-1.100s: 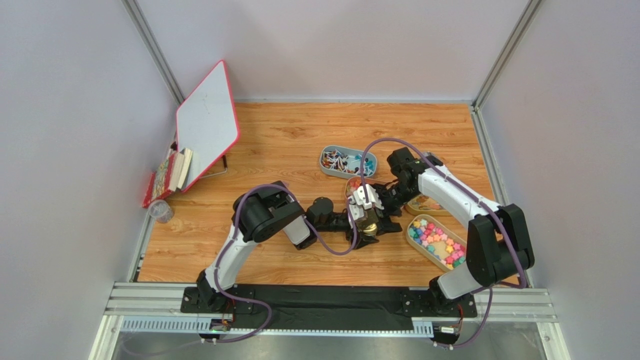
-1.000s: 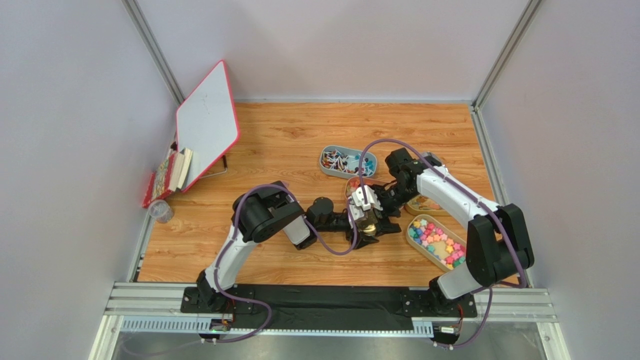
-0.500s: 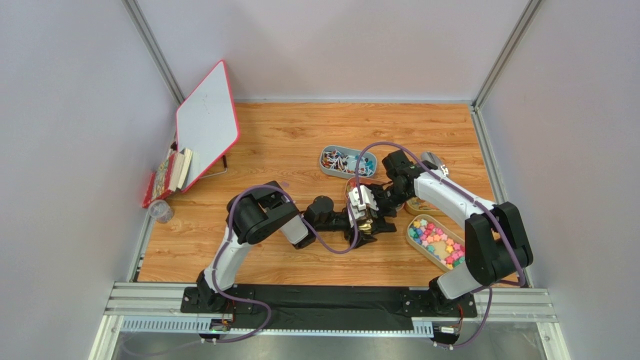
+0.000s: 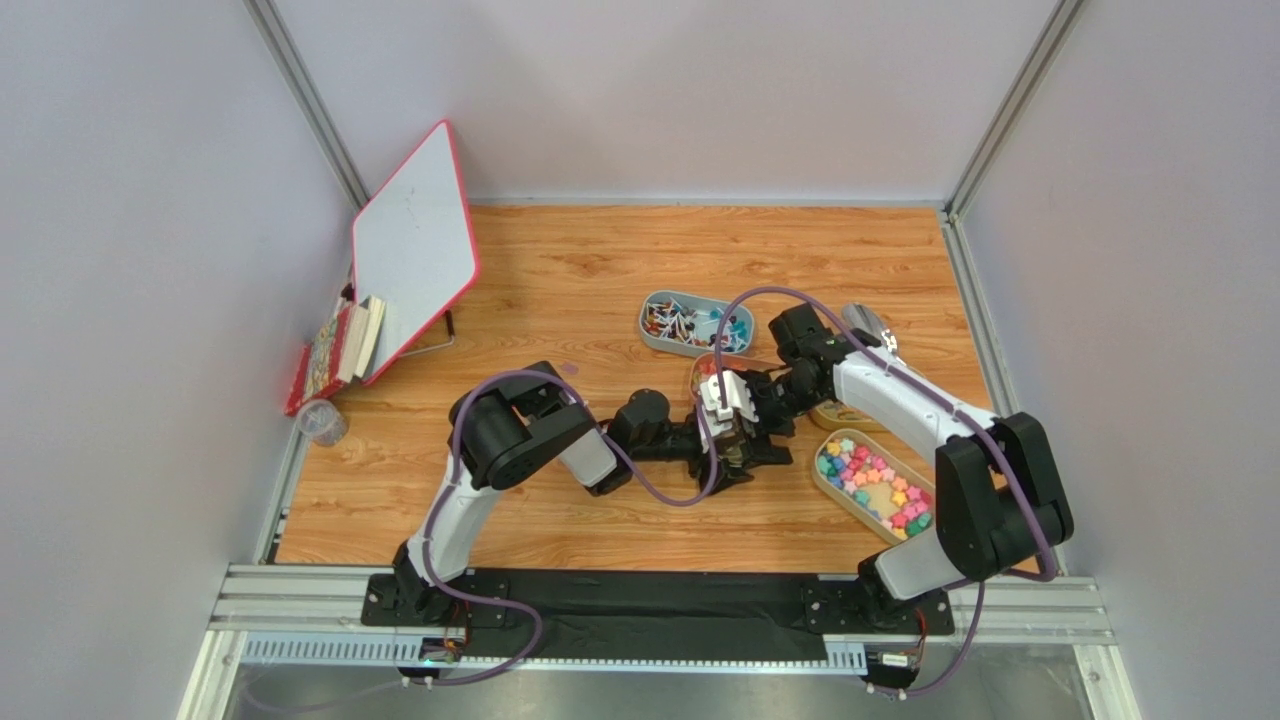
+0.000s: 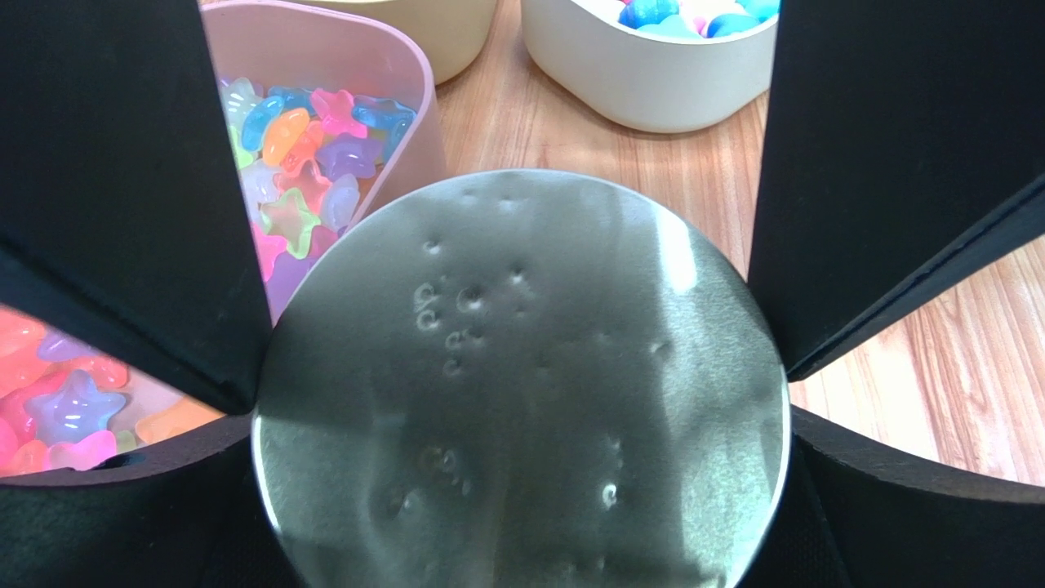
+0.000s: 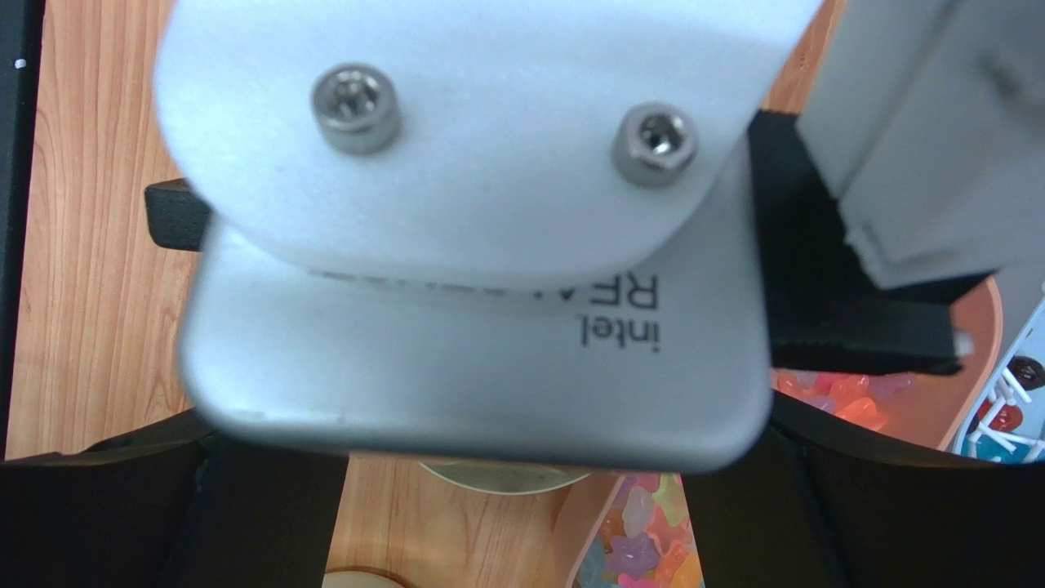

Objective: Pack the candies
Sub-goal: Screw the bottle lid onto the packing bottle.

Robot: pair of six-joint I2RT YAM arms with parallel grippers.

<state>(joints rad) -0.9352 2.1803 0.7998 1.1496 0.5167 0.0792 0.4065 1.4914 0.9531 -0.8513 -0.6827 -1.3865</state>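
Left hand (image 4: pixel 724 450) has its fingers (image 5: pixel 123 184) spread really wide either side of a round metal lid (image 5: pixel 521 392). The rim looks right up against them, but I honestly can't tell if it's squeezing. Right hand (image 4: pixel 756 420) is crowded in close, and its own view is blocked by a silver camera mount (image 6: pixel 478 245), so can't tell there either. The candies (image 5: pixel 301 147) sit in trays on the wooden surface (image 4: pixel 571 270): pastel stars in a pink tray (image 5: pixel 368 61) just beside the lid, bright chunky ones in a tan tray (image 4: pixel 819 450) near the right arm.
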